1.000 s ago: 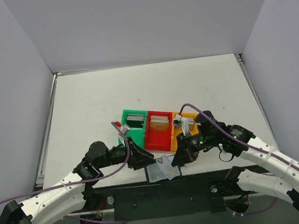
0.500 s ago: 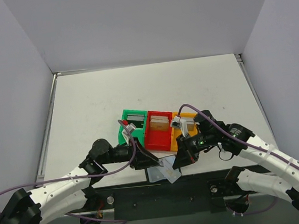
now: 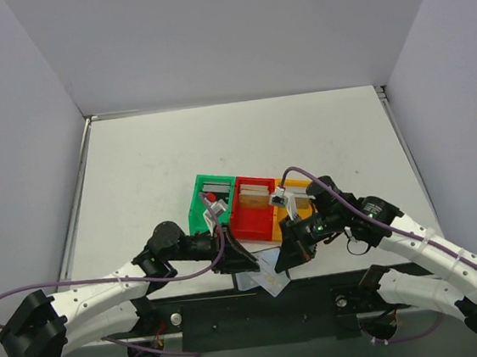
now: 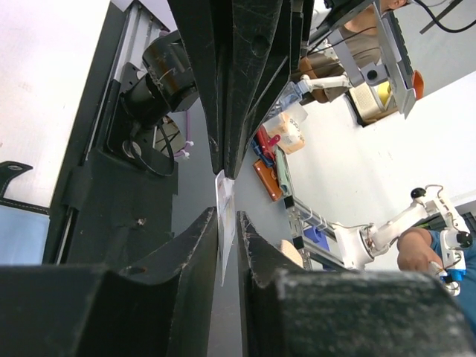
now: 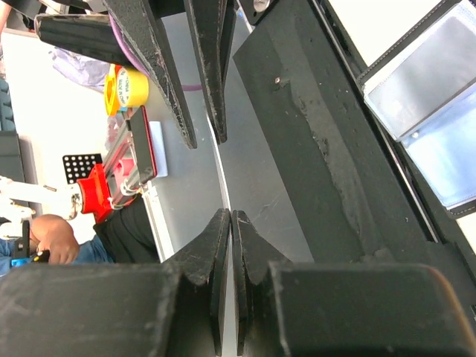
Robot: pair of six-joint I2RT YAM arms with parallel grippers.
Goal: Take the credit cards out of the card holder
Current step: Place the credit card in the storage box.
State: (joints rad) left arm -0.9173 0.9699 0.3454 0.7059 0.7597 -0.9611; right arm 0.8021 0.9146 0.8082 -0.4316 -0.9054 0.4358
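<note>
**Left fingers (image 4: 213, 227) closing and right fingers (image 5: 223, 227) nipped on a thin card (image 4: 225, 208)**

Left fingers first. On my left wrist feed they're drawn in to a narrow slot with a thin card edge-on between them, just a pale sliver running up toward the other arm's tips. Over on the right wrist feed the right fingers are pressed almost flat together, and that same hairline edge comes out from between them toward the left pair. From what I can see, the right pair is pinching the card and the left is still closing on it, tip facing tip.

Moving outward, the black-bordered card (image 5: 424, 104) holder with clear pockets lies flat on the counter (image 3: 151, 162) at its near edge, right beside the pinch. From overhead I get one pale patch low between the two wrists, over the counter's near edge. I can't separate the held card from the flat holder there.

Just beyond the fingers sits a row of open boxes, with green box left, red middle and orange right. A grey card (image 3: 216, 187) sits in the green box and a tan card (image 3: 255, 192) in the red one. The right arm's cable and wrist cover much of the orange box, so I can't tell what it holds.
</note>
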